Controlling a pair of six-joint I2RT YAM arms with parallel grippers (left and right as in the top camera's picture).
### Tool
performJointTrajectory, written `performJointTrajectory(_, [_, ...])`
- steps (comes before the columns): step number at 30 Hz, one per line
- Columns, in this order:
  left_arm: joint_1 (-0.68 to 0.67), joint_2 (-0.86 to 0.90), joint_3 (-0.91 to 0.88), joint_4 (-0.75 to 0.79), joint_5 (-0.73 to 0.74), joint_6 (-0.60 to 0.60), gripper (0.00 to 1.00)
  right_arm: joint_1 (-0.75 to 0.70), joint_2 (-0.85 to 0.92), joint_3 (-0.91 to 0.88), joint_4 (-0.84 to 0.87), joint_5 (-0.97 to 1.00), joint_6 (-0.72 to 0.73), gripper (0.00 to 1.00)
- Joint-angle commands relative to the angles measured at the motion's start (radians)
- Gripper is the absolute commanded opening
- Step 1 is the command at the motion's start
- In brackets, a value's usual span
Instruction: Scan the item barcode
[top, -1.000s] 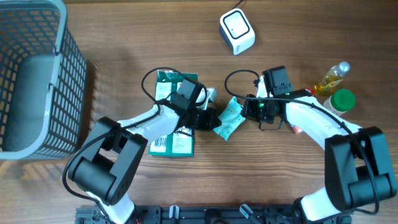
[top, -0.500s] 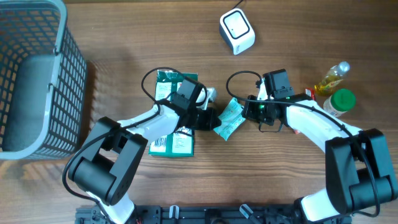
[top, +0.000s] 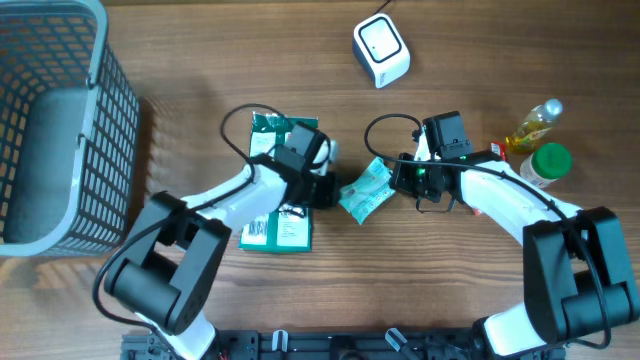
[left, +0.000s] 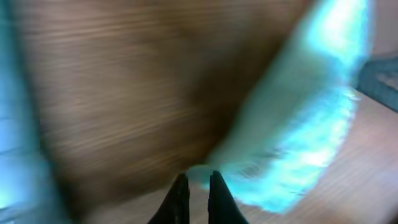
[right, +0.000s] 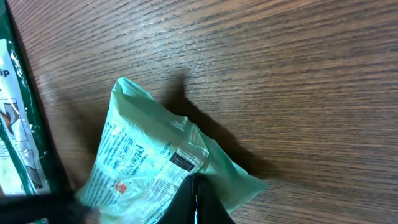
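Brown wooden table (top: 200, 60) carries a white scanner (top: 381, 50) near its far edge, and the green packet (top: 365, 190) lies in the middle, well apart from the scanner. The left gripper (top: 335, 190) is closed on the packet's left corner. The right gripper (top: 397, 177) pinches the opposite edge, its fingers together just beside the barcode (right: 182, 162).

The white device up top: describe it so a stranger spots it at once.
Start at the table's far edge, right of the grey basket. The white device stands alone, a rounded box, unlike the flat green packets lower down.
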Motion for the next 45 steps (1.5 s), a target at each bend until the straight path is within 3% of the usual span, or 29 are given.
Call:
performJointTrajectory(1, [0.045, -0.095, 0.076, -0.053, -0.131, -0.002, 0.04, -0.005, 0.016, -0.035, -0.009, 0.103, 0.007, 0.04])
performJointTrajectory(5, [0.043, -0.159, 0.083, -0.042, -0.064, -0.043, 0.04, -0.005, 0.016, -0.035, -0.009, 0.103, 0.007, 0.04])
performJointTrajectory(9, [0.018, -0.137, 0.083, -0.013, 0.101, -0.055, 0.04, -0.005, 0.016, -0.035, -0.008, 0.103, 0.008, 0.04])
performJointTrajectory(20, [-0.059, 0.013, 0.083, 0.078, 0.101, -0.082, 0.04, -0.005, 0.016, -0.035, -0.006, 0.103, 0.007, 0.04])
performJointTrajectory(30, [-0.061, 0.192, 0.082, 0.088, -0.103, -0.081, 0.04, -0.005, 0.016, -0.035, -0.006, 0.103, 0.006, 0.04])
performJointTrajectory(34, [-0.06, 0.208, 0.083, 0.101, -0.122, -0.08, 0.04, -0.005, 0.016, -0.035, -0.005, 0.103, 0.007, 0.04])
performJointTrajectory(45, [-0.01, -0.032, 0.09, 0.064, -0.178, -0.077, 0.04, -0.005, 0.016, -0.035, -0.005, 0.103, 0.004, 0.06])
